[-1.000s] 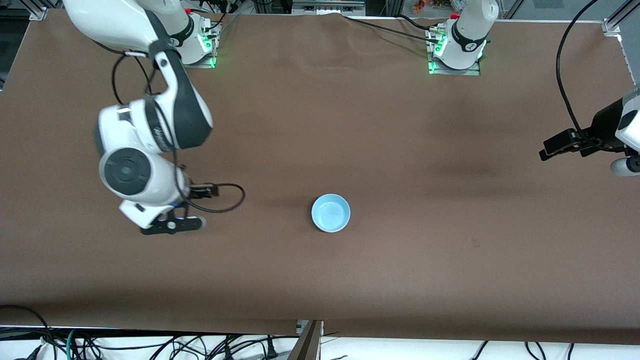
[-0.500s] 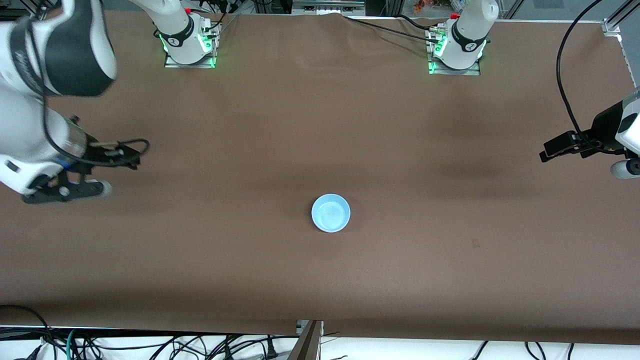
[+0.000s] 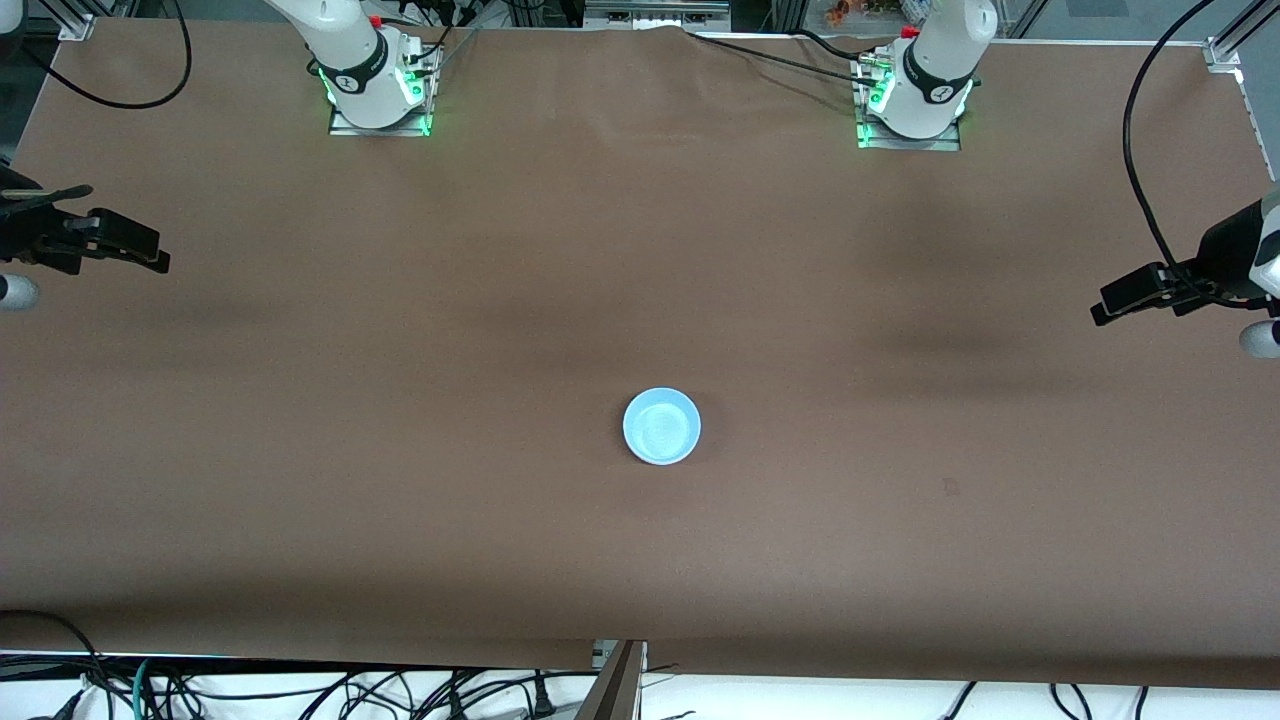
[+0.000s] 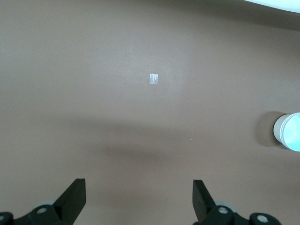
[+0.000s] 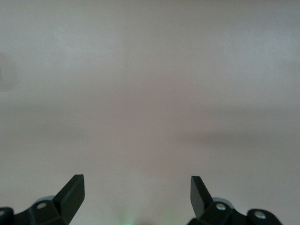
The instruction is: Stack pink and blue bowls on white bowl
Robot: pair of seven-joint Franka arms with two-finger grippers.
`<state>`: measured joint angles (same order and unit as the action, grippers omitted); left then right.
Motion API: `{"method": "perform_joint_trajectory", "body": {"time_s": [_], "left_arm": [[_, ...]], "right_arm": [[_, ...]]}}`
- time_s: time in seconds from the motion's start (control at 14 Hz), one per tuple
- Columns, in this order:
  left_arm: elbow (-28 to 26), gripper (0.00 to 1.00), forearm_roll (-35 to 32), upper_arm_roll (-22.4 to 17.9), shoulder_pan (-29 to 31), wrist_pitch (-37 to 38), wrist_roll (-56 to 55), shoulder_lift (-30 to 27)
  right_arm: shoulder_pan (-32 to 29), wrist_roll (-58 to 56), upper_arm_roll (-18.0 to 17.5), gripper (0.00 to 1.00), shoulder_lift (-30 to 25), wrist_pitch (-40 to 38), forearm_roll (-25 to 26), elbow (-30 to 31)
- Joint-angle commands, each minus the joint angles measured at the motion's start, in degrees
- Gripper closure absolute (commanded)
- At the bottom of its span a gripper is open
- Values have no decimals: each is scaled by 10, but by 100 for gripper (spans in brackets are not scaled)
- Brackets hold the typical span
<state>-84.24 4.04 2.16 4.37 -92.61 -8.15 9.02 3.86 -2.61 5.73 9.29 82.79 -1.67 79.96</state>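
Blue bowl (image 3: 661, 427) sits mid-table, topmost of the stack, well apart from both grippers and between them. Left gripper (image 4: 139, 200) hangs over the left arm's table end, fingers spread wide, empty. Right gripper (image 5: 137, 196) over the right arm's end, likewise wide open, holding nothing.

— What does the table (image 3: 500, 300) look like?

— A matt brown covering, cloth- or paper-like, smooth, with faint creases near the edge where the bases stand.

— And the blue bowl (image 3: 661, 426)?

— Smooth and lightly glossy, plastic or glazed; I cannot tell which. Its outer wall looks paler in the left wrist view.

— The grippers?

— The left gripper (image 4: 139, 199) and right gripper (image 5: 137, 194) have matt black, plastic-looking fingers. The arm bases (image 3: 915, 90) wear glossy white shells on metal plates.

— Anything else?

— A small shiny scrap of tape (image 4: 153, 78) on the covering.
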Motion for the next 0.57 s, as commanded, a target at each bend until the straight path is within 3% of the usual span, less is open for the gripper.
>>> {"method": "perform_joint_trajectory", "body": {"time_s": [0.0,0.14,0.5], "left_arm": [[22,0,-7,3,3,5,16,12],[29,0,-7,3,3,4,22,14],[52,0,-11,3,5,9,38,24]], "right_arm": [[-14,4,-47,0,-21,11,23,29],[-21,8,-70,0,-21,10,38,29],[-25,38,-70,0,-30,9,37,48]]}}
